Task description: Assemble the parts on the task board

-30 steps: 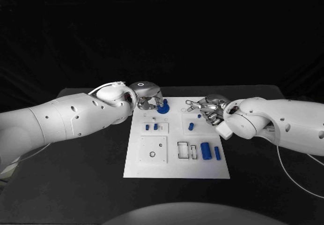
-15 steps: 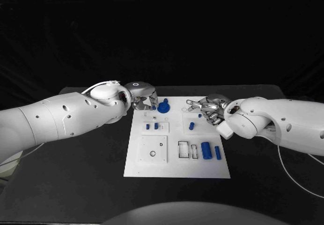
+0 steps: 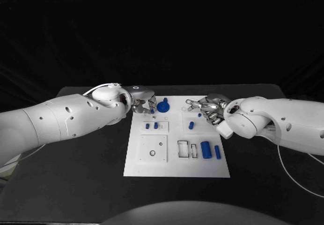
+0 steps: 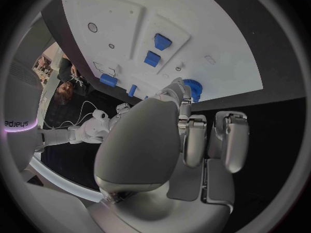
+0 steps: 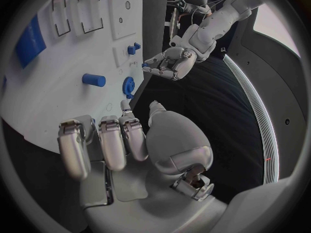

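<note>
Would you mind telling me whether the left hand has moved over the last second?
Yes. The left hand has drawn back toward the task board's left edge, leaving the blue gear standing uncovered at the board's far end.

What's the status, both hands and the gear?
Left hand empty, fingers beside blue gear. Right hand empty, over task board. Nothing in the way.

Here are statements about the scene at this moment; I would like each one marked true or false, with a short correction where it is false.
1. The blue gear stands on the task board near its far edge. True.
2. The left robot hand holds the gear. False: it is beside the gear, holding nothing.
3. The right robot hand is over the board's far right corner. True.
4. Two blue blocks lie off the board on the black table. False: they lie on the board.
</note>
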